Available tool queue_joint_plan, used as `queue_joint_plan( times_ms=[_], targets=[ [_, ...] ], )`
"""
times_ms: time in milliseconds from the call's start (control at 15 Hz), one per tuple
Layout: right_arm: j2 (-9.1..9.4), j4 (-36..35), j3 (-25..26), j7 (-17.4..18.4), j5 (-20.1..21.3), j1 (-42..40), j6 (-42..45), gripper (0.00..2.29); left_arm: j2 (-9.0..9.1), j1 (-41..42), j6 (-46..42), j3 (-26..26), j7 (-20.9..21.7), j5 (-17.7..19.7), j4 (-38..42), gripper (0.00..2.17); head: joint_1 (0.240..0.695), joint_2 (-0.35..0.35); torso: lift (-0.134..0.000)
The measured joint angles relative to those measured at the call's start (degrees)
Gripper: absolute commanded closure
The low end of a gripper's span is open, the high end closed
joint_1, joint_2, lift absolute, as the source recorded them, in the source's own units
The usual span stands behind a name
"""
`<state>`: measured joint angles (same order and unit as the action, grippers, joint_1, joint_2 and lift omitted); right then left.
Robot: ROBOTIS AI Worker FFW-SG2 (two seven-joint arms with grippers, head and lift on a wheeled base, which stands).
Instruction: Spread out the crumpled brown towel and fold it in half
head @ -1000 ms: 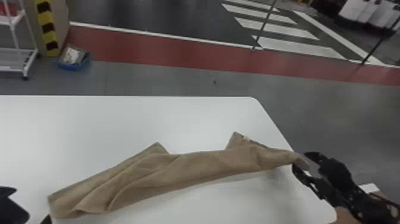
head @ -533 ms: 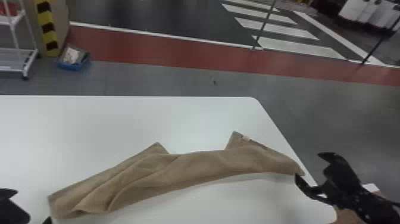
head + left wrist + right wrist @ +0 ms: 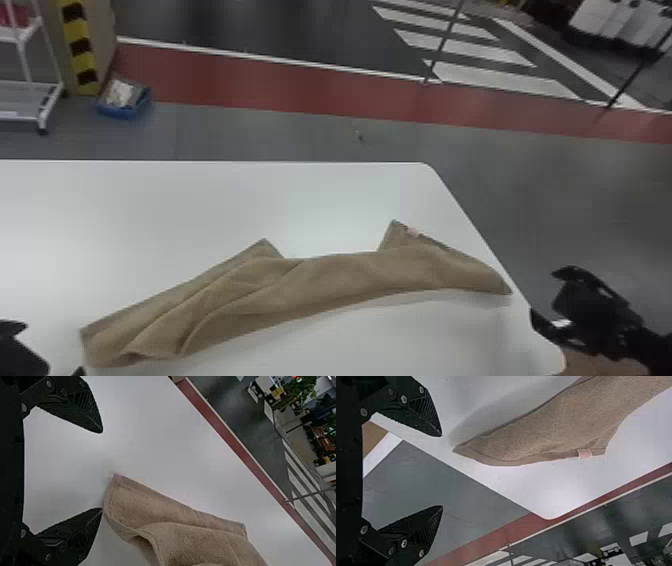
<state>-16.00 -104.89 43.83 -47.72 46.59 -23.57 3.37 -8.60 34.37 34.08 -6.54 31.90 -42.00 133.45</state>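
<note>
Evidently the spreading is the step in hand, and the folding in half has to wait. The right gripper (image 3: pixel 442 471) has its two fingers spread wide with nothing between them, just off the towel's pointed end and beside the tabletop's (image 3: pixel 200 200) right edge. The left gripper (image 3: pixel 102 470) is likewise parted and empty; one fingertip is right at the towel's other end, though whether it touches I cannot tell.

Between them the brown towel (image 3: pixel 340 280) lies on the tabletop as a long, slanting band, its left end nearer the robot, with diagonal creases running through its left half. Two corners poke out on the far side, and a small pale label (image 3: pixel 585 453) sits on the hem close to the right-hand one.

Next, I judge, each gripper needs to pinch a single layer at its own end, then lift and draw the cloth out so the doubled parts open. Catching two layers together would likely keep the bunching in, and the right end, so near the edge, could slip over it.
</note>
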Motion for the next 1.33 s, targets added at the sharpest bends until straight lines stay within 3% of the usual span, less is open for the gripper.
queue_joint_plan(
  times_ms=[533,867,1067,1333],
  targets=[
    [-3.72,6.7,-2.4,-1.5,3.3,4.8,-0.9,0.41,0.02,-0.4,-0.4,-0.5,0.0,0.4,-0.9,0.21,0.695,-0.350,-0.124],
    [-4.03,9.7,-6.0,-3.1,5.0,8.4,-2.8,0.41,0.00,0.2,-0.7,-0.3,0.0,0.4,-0.5,0.21,0.695,-0.350,-0.124],
    [-4.12,10.8,-6.7,-5.5,5.7,9.1,-4.7,0.53,0.00,0.5,-1.0,-0.1,-0.1,0.4,-0.4,0.21,0.695,-0.350,-0.124],
    [-4.36,12.3,-6.8,-5.6,5.1,10.2,-5.1,0.53,0.04,0.5,-1.4,-0.2,-0.1,0.4,-0.4,0.21,0.695,-0.350,-0.124]
  ],
)
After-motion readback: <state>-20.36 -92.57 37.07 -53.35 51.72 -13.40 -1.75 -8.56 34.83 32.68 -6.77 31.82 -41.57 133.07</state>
